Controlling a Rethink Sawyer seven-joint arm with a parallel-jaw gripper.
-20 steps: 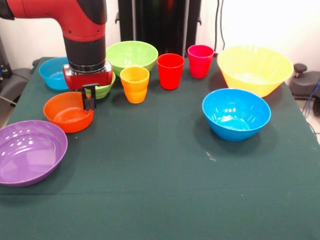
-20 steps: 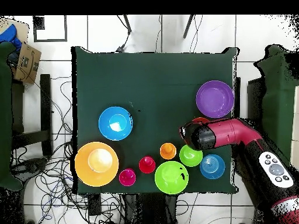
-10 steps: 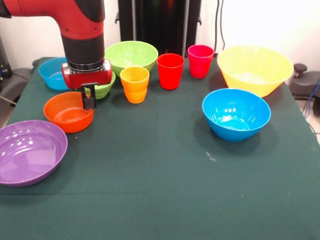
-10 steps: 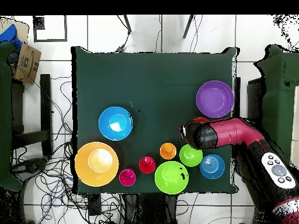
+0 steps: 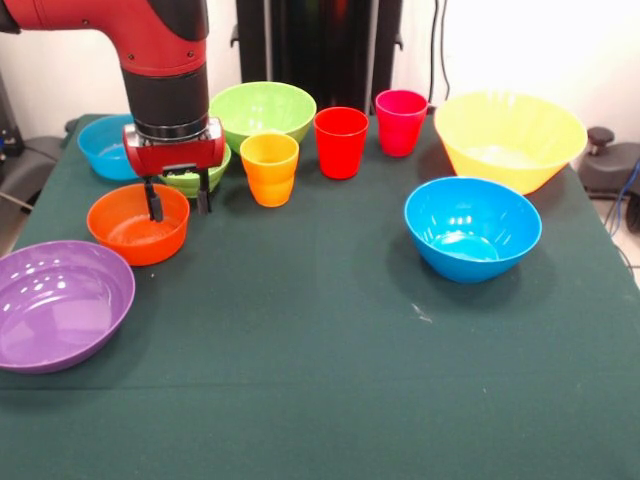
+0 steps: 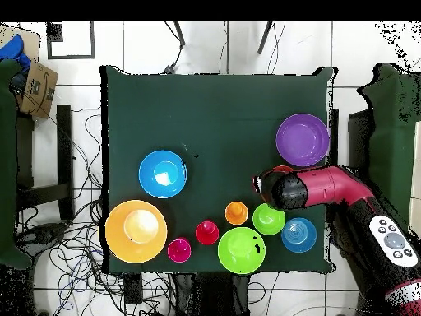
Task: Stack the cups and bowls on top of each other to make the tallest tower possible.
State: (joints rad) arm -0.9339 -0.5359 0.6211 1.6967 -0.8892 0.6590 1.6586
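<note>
Red arm (image 5: pixel 120 25) with a black wrist band, red end effector (image 5: pixel 178 200) housing, thin black fingers (image 5: pixel 154 203).

Place: a robotics lab — not a home or kitchen
Arm: red and black robot arm (image 5: pixel 160 60) over the work surface
Table: green cloth-covered table (image 6: pixel 222 115) on white tile floor (image 6: pixel 148 45); loose cables (image 6: pixel 78 177) trailing beside it

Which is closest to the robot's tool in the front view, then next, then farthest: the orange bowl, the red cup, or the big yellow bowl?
1. Orange bowl, right under the tool.
2. Red cup, mid back row.
3. Big yellow bowl, far right side.
</note>
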